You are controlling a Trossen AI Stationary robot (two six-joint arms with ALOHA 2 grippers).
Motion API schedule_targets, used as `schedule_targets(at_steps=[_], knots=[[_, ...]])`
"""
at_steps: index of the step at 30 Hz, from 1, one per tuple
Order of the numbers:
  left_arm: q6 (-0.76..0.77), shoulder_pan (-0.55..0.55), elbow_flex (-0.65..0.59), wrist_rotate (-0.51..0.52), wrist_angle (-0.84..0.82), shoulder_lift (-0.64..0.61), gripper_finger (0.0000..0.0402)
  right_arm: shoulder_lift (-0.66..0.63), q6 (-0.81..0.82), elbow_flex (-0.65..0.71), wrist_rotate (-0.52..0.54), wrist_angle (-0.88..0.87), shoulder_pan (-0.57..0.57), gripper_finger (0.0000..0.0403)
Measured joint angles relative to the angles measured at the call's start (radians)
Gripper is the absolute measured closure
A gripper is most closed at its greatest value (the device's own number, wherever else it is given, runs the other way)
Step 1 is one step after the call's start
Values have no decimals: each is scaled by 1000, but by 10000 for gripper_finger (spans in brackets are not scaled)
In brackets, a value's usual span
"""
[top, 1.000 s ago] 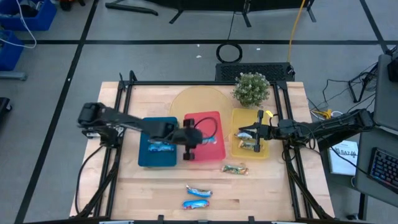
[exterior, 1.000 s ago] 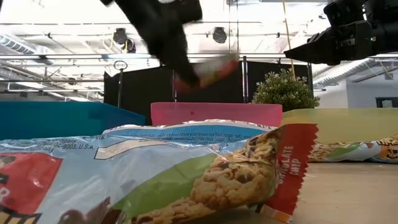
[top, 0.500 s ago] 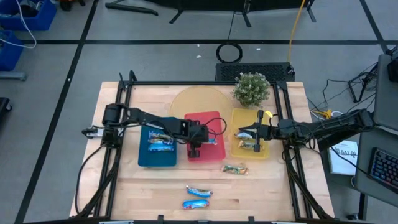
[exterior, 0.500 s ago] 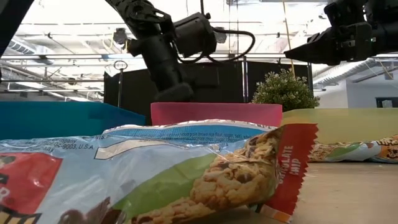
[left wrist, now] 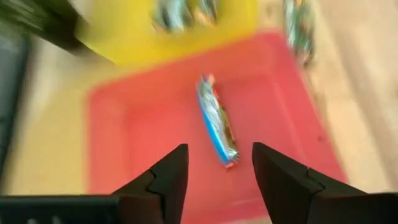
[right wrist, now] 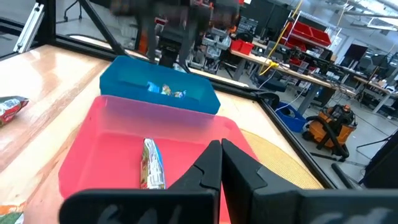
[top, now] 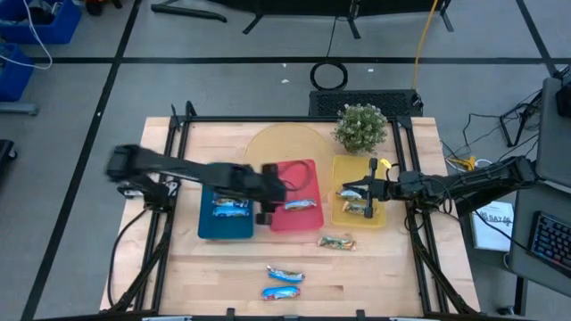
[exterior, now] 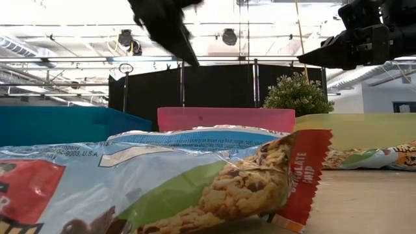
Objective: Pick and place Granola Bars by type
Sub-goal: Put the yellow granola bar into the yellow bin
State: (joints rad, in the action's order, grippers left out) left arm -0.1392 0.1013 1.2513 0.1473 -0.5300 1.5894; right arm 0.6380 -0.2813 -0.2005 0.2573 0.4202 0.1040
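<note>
A blue-and-white granola bar lies flat on the floor of the red tray; the left wrist view shows the bar ahead of my open left gripper. That left gripper hovers over the seam between the blue tray and the red one, holding nothing. Blue-wrapped bars lie in the blue tray, a pale blue-and-white one and a brownish one in the yellow tray. My right gripper hangs shut above the yellow tray. Loose bars rest on the table: one green-brown bar and two blue bars.
A potted plant stands behind the yellow tray, and a round tan mat lies at the far side. In the low view one loose bar fills the foreground. Bare wood lies along the near edge, around the loose bars.
My left gripper carried a bar over the red tray, dipped into it and let go. It has since risen and drawn back toward the table's left. The bar now lies flat in the red tray. The right arm stayed still.
</note>
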Motion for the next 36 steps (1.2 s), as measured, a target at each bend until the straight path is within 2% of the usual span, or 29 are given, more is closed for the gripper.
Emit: schedule_targets(at_steps=[3, 7, 13, 16, 19, 23, 26, 30, 33, 36], knots=[[2, 29, -89, 64, 16, -199, 233, 0, 0, 0, 0, -7, 0, 403], [50, 49, -302, 119, 79, -514, 283, 0, 5, 0, 0, -9, 0, 403], [63, 59, -785, 37, 398, -955, 388, 0, 8, 0, 0, -14, 0, 403], [43, 57, -959, 71, 585, -1096, 392, 0, 21, 0, 0, -14, 0, 403], [-10, 57, -1083, 92, 689, -1178, 397, 0, 38, 0, 0, -14, 0, 403], [-68, 57, -1195, 107, 847, -1225, 394, 0, 54, 0, 3, -11, 0, 403], [-103, 57, -1216, 108, 890, -1228, 396, 3, 54, -38, 87, -44, 9, 403], [-95, 58, -1219, 137, 867, -1224, 394, 90, 103, -261, 207, -386, 65, 403], [-113, 57, -1219, 157, 854, -1223, 382, 233, 167, -476, 264, -620, 136, 403], [-122, 57, -1219, 178, 863, -1224, 378, 401, 249, -683, 387, -860, 231, 403]])
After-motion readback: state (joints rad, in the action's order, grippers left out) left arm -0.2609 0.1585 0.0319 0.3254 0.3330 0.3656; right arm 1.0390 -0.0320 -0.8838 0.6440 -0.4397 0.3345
